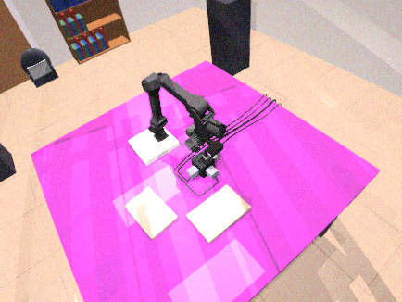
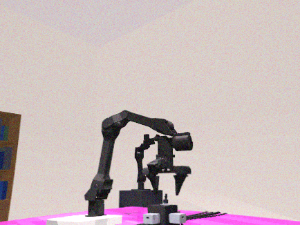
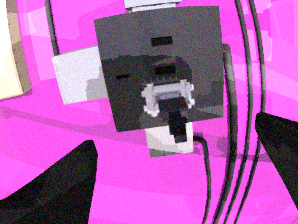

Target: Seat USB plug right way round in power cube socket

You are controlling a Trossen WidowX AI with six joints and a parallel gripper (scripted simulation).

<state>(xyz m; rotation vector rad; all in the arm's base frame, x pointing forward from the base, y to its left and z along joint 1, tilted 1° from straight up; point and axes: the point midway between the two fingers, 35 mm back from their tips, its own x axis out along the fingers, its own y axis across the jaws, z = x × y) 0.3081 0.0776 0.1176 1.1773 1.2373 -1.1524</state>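
The dark grey power cube (image 3: 136,43) sits on the magenta table (image 1: 296,185), just beside a white pad (image 1: 218,212). A USB plug (image 3: 168,99) with a pale metal collar stands in its top socket, seemingly only partway in, a short black stub on it.
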